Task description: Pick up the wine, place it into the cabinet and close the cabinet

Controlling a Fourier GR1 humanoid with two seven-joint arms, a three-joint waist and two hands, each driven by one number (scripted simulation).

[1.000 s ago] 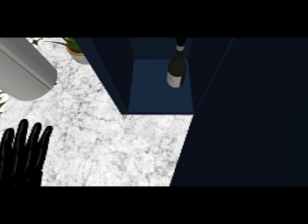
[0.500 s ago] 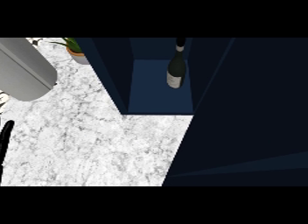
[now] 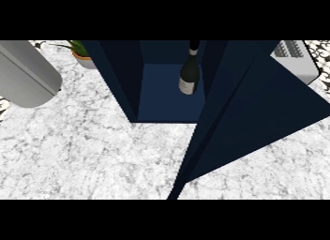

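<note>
A kitchen, shown by its marble counter (image 3: 92,154), navy cabinet (image 3: 119,79) and small potted plant (image 3: 81,54).

Looking down on a white marbled worktop (image 3: 78,159): grey cylinder (image 3: 19,72) at left, potted plant (image 3: 81,52) behind, grey appliance (image 3: 296,58) far right, black-and-white tiling (image 3: 327,47) beyond.

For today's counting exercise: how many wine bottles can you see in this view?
1. The wine bottle stands inside the open cabinet, towards its back. The cabinet door blocks part of the counter, so another could be hidden behind it.
</note>
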